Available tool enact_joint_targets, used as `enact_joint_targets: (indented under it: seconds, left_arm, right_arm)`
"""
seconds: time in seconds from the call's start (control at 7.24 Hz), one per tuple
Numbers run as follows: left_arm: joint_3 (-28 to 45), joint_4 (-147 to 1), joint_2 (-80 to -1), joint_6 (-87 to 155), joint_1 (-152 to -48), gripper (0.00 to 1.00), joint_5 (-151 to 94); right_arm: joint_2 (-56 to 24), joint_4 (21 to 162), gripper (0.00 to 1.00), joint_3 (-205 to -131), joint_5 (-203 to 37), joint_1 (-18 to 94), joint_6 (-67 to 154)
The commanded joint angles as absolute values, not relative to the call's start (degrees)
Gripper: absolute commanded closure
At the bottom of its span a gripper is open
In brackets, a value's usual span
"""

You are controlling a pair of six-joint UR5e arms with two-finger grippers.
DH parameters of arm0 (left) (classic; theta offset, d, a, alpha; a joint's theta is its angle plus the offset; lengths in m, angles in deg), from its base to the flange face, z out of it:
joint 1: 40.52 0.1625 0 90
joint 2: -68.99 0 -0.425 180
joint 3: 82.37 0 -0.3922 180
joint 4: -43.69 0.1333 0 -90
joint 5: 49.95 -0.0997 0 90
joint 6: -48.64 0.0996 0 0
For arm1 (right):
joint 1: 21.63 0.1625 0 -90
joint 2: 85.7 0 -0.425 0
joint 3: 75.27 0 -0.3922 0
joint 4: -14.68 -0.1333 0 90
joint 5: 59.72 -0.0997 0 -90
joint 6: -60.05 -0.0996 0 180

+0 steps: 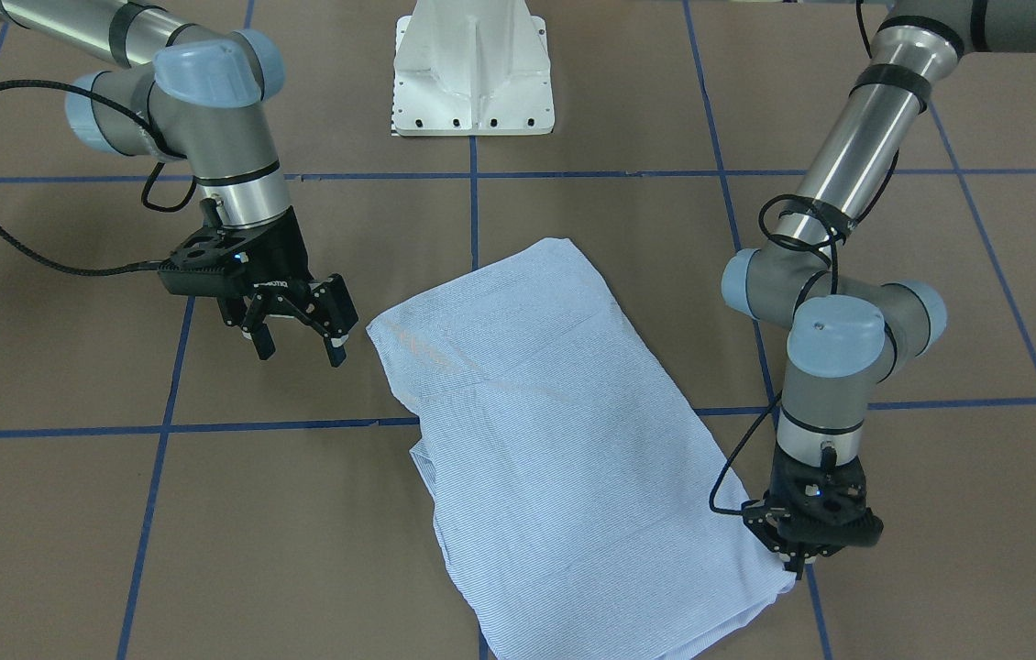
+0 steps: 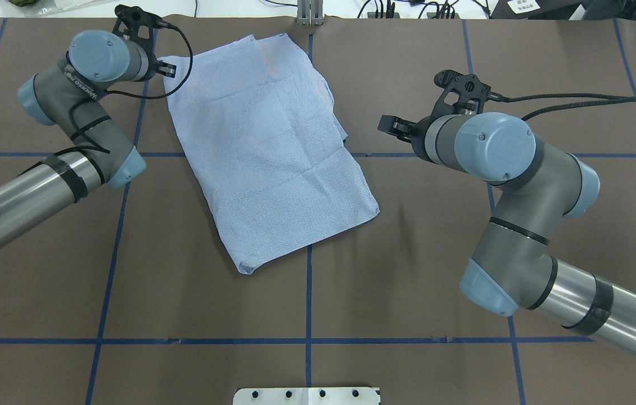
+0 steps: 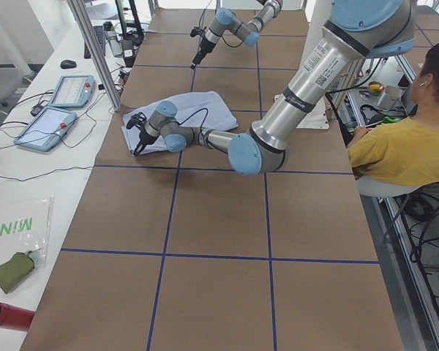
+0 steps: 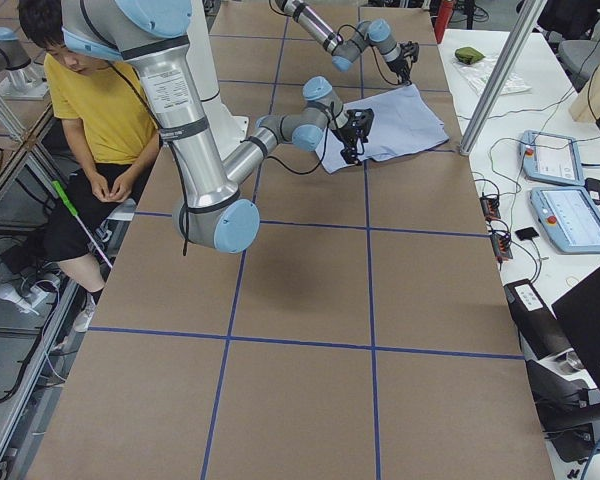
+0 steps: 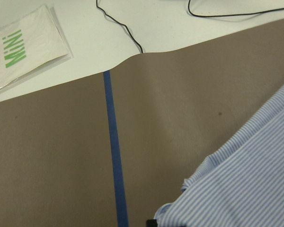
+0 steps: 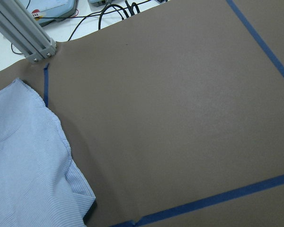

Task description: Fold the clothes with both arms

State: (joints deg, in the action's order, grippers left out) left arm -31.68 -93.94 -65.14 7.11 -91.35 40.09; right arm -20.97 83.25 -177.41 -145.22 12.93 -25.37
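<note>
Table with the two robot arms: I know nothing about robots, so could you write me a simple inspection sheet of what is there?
Surface: brown table marked with a grid of blue tape lines.
Job's things: striped light blue shirt, partly folded, lying flat mid-table.
Clutter: printed bag and green pouch on the white side bench.
Hands: left hand down at a shirt corner, grip unclear; right hand open, beside the shirt, not touching it.
Cables: black cable loops from the right wrist; another hangs at the left.
Surroundings: seated person in yellow; control tablets; white pedestal.
</note>
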Motion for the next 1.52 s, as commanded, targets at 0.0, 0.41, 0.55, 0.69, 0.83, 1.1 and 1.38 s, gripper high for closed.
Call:
enact_joint_targets:
  seconds: [0.0, 0.41, 0.55, 0.69, 0.83, 1.1, 1.38]
  left_arm:
    - [-31.95, -99.71, -64.02, 8.29, -91.94, 0.01, 42.06]
    - [-19.2, -100.8, -54.51, 7.78, -92.2, 0.0, 48.93]
    - [-19.0, -100.89, -54.5, 7.6, -92.2, 0.0, 48.93]
    - [-18.65, -100.97, -54.41, 7.33, -92.2, 0.0, 48.93]
    - [-16.56, -100.97, -53.1, 5.85, -91.85, 0.0, 48.93]
    - [-14.52, -100.89, -51.16, 5.4, -91.67, 0.0, 48.93]
    - [-14.43, -100.97, -51.07, 5.31, -91.5, 0.0, 48.93]
  right_arm:
    - [-21.88, 84.71, 0.0, -178.71, -143.13, 8.89, -28.87]
    - [-29.08, 99.54, 0.0, -178.02, -140.32, 3.35, -45.87]
    - [-29.36, 99.93, 0.0, -177.14, -140.23, 2.2, -48.65]
    - [-29.88, 99.85, 0.0, -175.22, -140.14, 0.8, -52.59]
    - [-31.54, 99.93, 0.0, -172.59, -138.31, -0.87, -55.07]
    - [-37.16, 99.76, 0.01, -162.67, -136.89, -1.33, -56.85]
    - [-37.09, 99.93, 0.04, -162.02, -136.89, -1.33, -56.5]
